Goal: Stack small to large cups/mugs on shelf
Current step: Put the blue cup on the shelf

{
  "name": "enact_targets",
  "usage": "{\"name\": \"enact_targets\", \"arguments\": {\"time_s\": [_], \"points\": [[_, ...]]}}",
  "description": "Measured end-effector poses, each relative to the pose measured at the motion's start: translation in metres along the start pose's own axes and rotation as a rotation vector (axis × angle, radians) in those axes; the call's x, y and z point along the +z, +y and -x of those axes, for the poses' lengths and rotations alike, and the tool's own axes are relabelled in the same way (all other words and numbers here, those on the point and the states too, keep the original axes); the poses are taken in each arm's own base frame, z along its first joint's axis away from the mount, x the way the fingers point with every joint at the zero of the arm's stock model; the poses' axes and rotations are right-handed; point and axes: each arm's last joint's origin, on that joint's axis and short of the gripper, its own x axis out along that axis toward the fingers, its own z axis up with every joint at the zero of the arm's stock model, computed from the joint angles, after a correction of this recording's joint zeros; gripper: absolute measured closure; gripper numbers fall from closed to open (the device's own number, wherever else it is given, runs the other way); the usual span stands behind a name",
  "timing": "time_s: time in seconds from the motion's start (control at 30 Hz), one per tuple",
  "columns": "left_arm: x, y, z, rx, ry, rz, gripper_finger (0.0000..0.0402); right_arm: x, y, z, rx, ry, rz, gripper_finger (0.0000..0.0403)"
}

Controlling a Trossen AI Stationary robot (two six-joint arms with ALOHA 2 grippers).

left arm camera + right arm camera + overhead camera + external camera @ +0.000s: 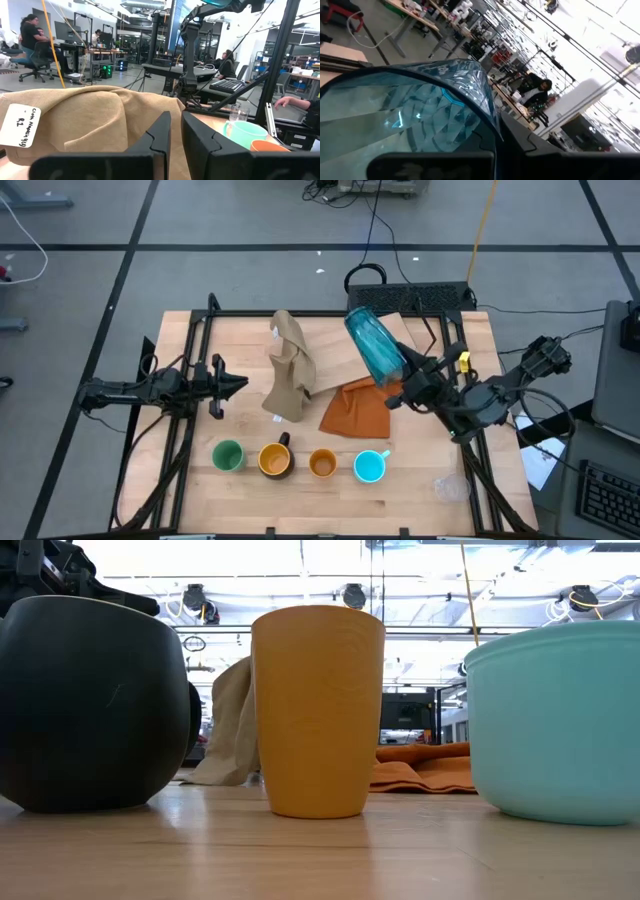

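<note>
While the left gripper (238, 384) waits at the table's left side, fingers nearly closed on nothing, pointing at the tan cloth (291, 367), the action is on the right. Front row, left to right: light green cup (228, 455), yellow mug (275, 461), small orange cup (322, 464), bright cyan mug (370, 467), then the tiny clear glass (447, 486) off by itself near the right front corner. All five stand upright on the tabletop, not on the shelf (345, 348). The right gripper (408, 376) is clamped on the teal tumbler (375, 344), held above the shelf's right part, beside the orange cloth (358, 408). Tumbler's long axis is tilted, running from the fingers up and back-left. Judgement: it needs uprighting before it sets down on the shelf; right arm is clearly the nearer one.
</note>
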Motion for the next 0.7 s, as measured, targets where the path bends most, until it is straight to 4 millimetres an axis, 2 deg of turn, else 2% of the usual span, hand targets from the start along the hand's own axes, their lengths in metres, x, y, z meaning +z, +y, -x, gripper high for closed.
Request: {"name": "enact_targets", "arguments": {"time_s": [0.23,0.33,0.53,0.7], "points": [[0.0,0.0,0.0,0.0,0.001,0.002,0.0355,-0.008,-0.002,0.023,0.076,-0.061,-0.101,0.0403],[0.0,0.0,0.0,0.001,0.002,0.002,0.0355,-0.017,-0.005,0.036,0.181,-0.138,-0.194,0.0403],[-0.001,0.0,0.0,0.001,0.005,0.001,0.0355,-0.049,-0.011,0.051,0.488,-0.279,-0.378,0.0403],[-0.001,0.0,0.0,0.001,0.006,0.002,0.0355,-0.083,-0.011,0.051,0.759,-0.263,-0.514,0.0403]]}}
